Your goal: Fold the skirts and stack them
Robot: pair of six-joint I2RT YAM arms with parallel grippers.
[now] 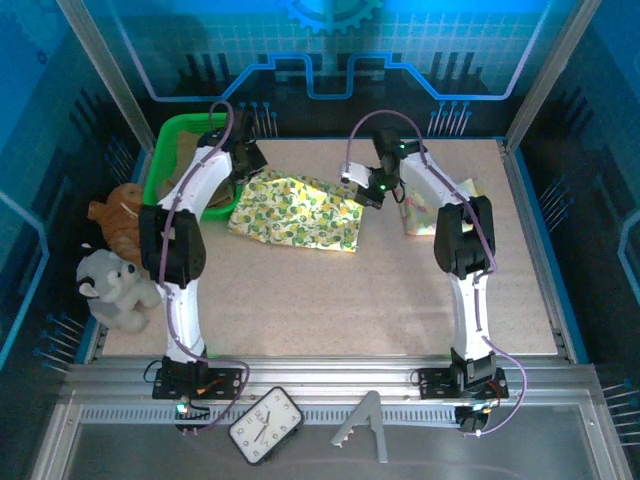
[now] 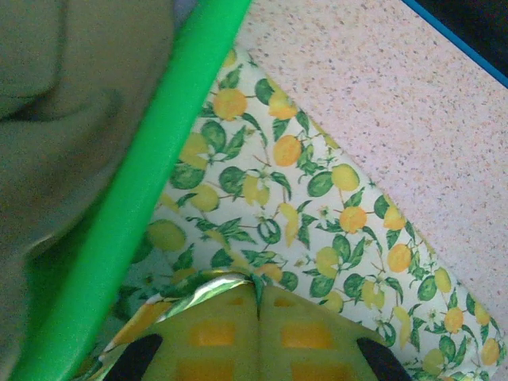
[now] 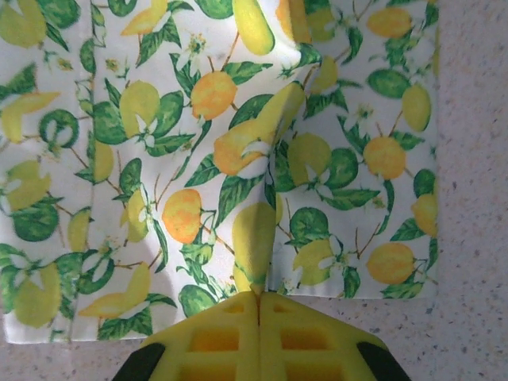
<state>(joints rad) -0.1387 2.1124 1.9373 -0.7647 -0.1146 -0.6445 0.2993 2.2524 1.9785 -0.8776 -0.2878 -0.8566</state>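
On the desk (image 1: 350, 300), toward the far side, the lemon skirt (image 1: 295, 212) is partly lifted, held up by both my hands. From above, my left arm covers its far left corner. In my left wrist view the green basket (image 2: 159, 182) rim cuts across the skirt and hides part of it.

My left hand (image 2: 258, 290) has its fingers pressed together on a bit of the lemon skirt, just beside the basket rim. My right hand (image 3: 258, 295) is at the skirt's right end, fingers together too, with a small ridge of cloth pinched between them. The cloth inside each pinch is hidden by my fingers.

An olive skirt (image 2: 63, 119) is in the basket, but it is blurry and cut off, so I cannot tell its shape. A patchwork skirt (image 1: 420, 215) lies at the right, mostly hidden behind my right arm.

Counting: three skirts I can see, one basket, and two toys off the desk's left edge, one brown toy (image 1: 120, 222) and one white toy (image 1: 112, 285).
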